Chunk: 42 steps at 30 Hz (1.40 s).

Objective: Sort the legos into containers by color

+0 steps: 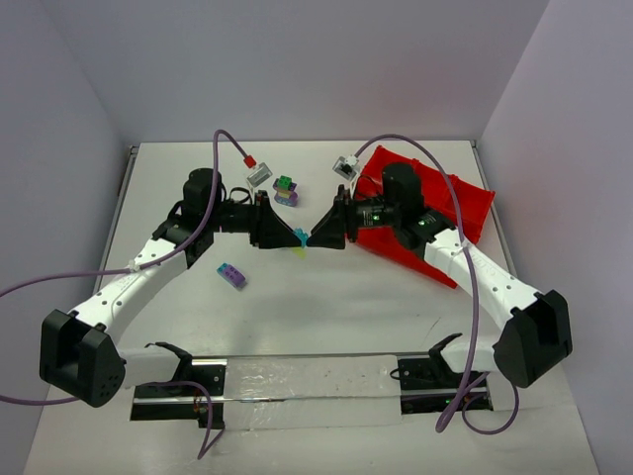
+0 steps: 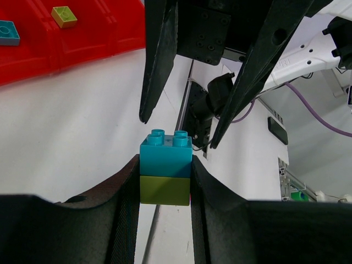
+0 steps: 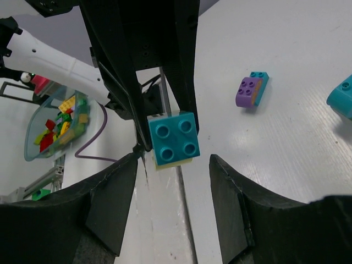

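Observation:
My left gripper (image 2: 165, 184) is shut on a two-brick clump (image 2: 165, 165), teal on top of yellow-green, held above the table at mid-table (image 1: 301, 241). My right gripper (image 3: 173, 173) faces it tip to tip (image 1: 316, 238), open, one finger (image 3: 118, 187) on each side of the teal brick (image 3: 174, 137) with a gap to each. The red tray (image 1: 470, 210) lies at the right under the right arm; in the left wrist view its compartments (image 2: 88, 38) hold a teal brick (image 2: 8, 32) and a yellow-green brick (image 2: 64, 16).
A purple-and-teal clump (image 1: 231, 275) lies on the table left of centre, also seen in the right wrist view (image 3: 251, 91). A green-and-purple clump (image 1: 286, 189) stands farther back. Another teal brick (image 3: 344, 99) shows at the right edge. A clear bowl of bricks (image 3: 58, 124) shows past the left arm.

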Each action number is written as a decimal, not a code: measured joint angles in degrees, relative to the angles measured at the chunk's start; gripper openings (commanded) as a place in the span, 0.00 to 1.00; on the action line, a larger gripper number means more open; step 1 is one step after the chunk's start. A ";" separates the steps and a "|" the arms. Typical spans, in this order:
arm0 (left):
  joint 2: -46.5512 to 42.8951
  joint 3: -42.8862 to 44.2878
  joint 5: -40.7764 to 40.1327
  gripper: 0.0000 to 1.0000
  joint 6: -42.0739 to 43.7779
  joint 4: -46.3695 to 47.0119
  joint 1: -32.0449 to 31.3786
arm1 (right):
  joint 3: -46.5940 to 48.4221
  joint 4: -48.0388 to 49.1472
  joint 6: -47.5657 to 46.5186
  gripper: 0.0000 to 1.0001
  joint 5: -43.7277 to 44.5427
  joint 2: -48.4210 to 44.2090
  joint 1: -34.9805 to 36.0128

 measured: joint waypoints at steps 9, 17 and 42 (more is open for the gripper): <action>-0.18 0.00 0.26 0.00 0.58 -0.02 -0.02 | 0.96 2.09 1.09 0.52 -0.48 2.48 1.08; -0.82 0.00 1.02 0.00 0.88 -0.17 -0.01 | 1.05 3.49 1.64 0.19 -1.85 2.60 1.17; -1.45 0.15 1.33 0.83 1.36 -0.92 -0.11 | 1.03 3.13 1.43 0.00 1.72 0.25 1.03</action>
